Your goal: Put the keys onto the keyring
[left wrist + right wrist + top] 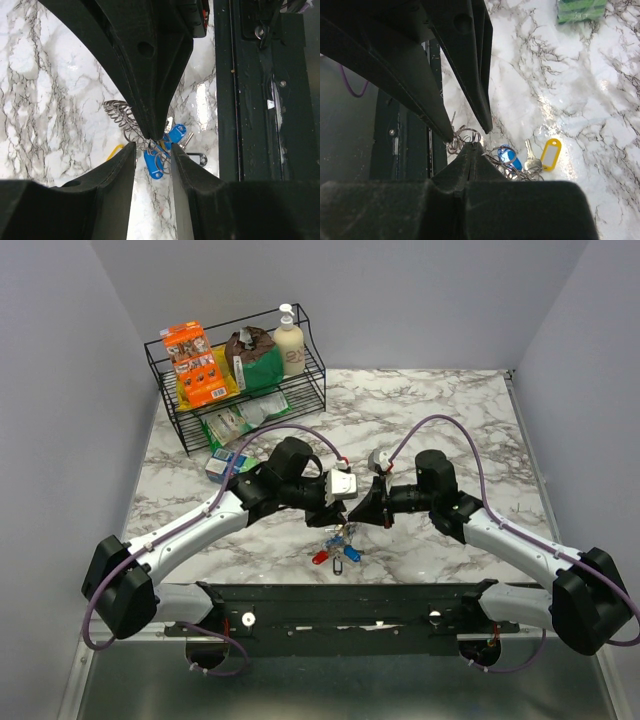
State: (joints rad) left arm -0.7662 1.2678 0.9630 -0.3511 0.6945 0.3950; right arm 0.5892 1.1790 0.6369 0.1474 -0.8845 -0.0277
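Marble tabletop (450, 420) lies beneath right fingers (454, 176) pinching the keyring (462, 137).

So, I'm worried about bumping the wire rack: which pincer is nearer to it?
Left. The left pincer is at the keyring mid-table, front-right of the wire rack; the right pincer grips the keyring from the opposite side, slightly farther off.

Left gripper (343, 512) and right gripper (360, 512) meet tip to tip just above the keys (336, 551) hanging over the marble table (450, 415)
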